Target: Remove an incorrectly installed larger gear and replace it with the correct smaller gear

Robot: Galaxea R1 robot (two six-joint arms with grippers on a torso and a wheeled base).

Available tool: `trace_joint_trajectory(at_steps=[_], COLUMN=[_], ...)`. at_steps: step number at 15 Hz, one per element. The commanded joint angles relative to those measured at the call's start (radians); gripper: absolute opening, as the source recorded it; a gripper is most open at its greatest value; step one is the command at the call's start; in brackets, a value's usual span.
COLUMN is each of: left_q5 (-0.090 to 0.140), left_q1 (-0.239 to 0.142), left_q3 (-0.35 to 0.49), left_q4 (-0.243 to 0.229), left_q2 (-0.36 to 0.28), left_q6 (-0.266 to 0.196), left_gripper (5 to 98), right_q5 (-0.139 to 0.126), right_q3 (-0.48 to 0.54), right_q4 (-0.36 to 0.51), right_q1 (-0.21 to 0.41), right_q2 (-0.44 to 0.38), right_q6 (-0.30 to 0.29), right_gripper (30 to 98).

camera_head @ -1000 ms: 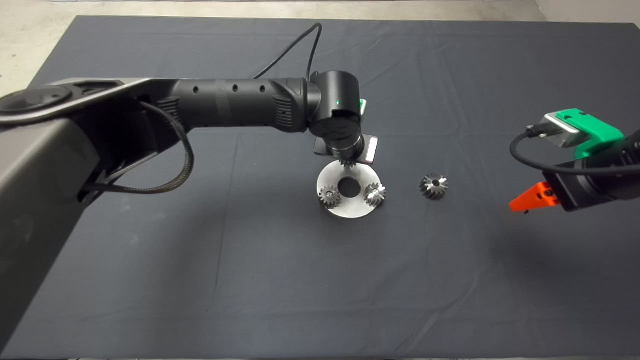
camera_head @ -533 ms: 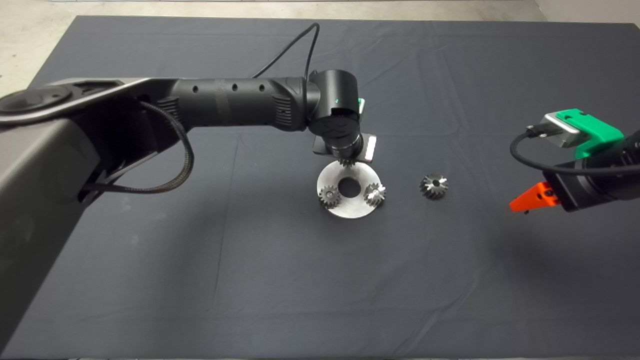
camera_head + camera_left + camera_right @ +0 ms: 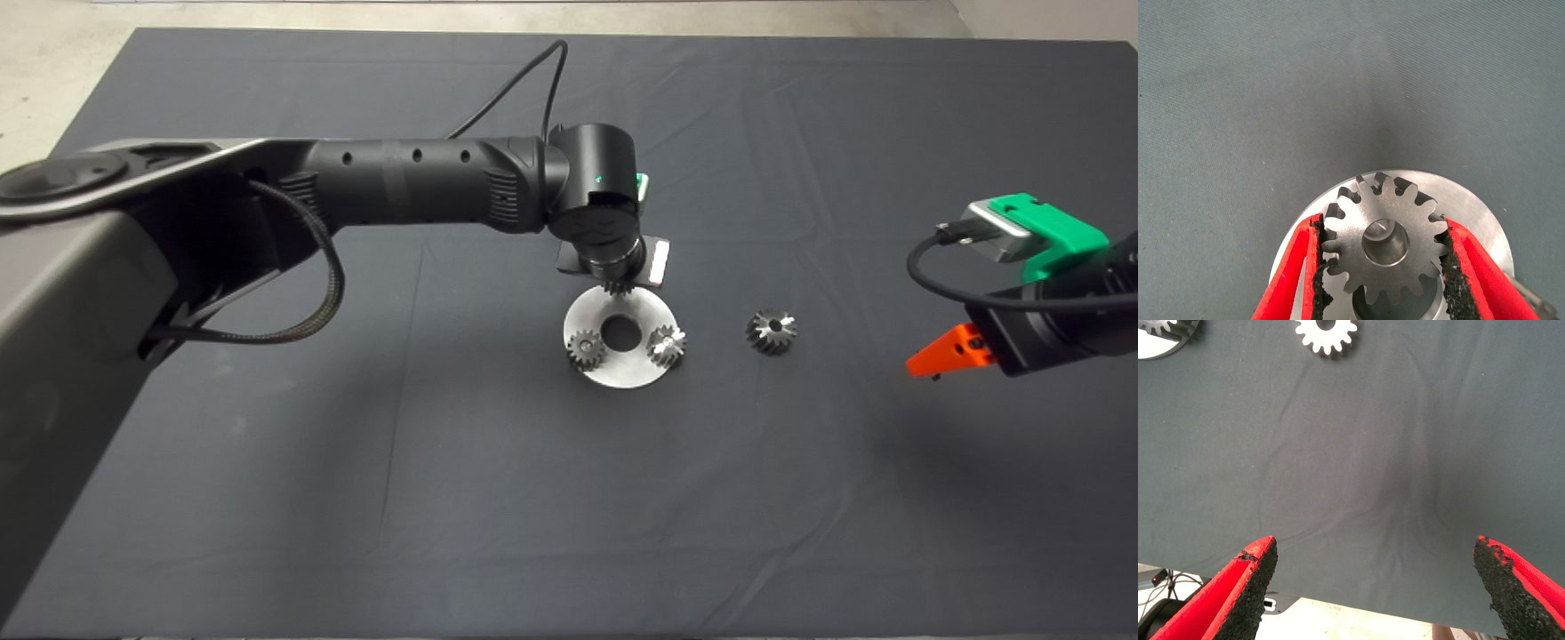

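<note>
L arm reaches in from 9 o'clock to mat [image 3: 267,498] centre. Left gripper [image 3: 1383,257] sits over the 12 o'clock edge of the round steel plate [image 3: 642,373], mostly hidden under the wrist in head view. Wrist view: both black pads [image 3: 1317,263] press the flanks of the smaller gear [image 3: 1383,241], one each side, so fingers are clamped on it. Gear lies flat-on to the cam, centre hole lined up over a steel pin; plate's rim [image 3: 1471,200] shows behind it. Can't tell if the gear is fully seated or a bit above the plate. In head view only a few of its teeth [image 3: 617,288] peek out below the wrist.

Plate has a big centre hole, w/ two other small gears on it: one at 8 o'clock [image 3: 586,348], one at 4 o'clock [image 3: 667,345].

Larger gear [image 3: 771,331] lies on bare mat at 3 o'clock of the plate, well apart from it, touching nothing. Also seen in R wrist view [image 3: 1326,335] far beyond the fingers.

Right gripper [image 3: 1375,587] hangs at the 3 o'clock edge of the mat, away from the gears, fingers [image 3: 1248,583] spread wide, holding nothing; one red fingertip [image 3: 942,351] shows in head view.
</note>
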Motion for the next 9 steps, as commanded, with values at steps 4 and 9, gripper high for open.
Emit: trace_joint_trajectory(at_steps=[4, 9], left_q5=[0.000, -0.001], left_q1=[-0.015, -0.009], left_q3=[0.030, 0.030], left_q4=[0.015, 0.015], left_q2=[0.004, 0.004], left_q6=[-0.003, -0.005], left_gripper=[34.7, 34.7], right_q5=[-0.041, -0.041], right_q3=[0.005, 0.005], right_q4=[0.032, 0.031], right_q1=[0.021, 0.021], right_q2=[-0.007, -0.007], right_q6=[0.002, 0.002], right_gripper=[78.1, 78.1])
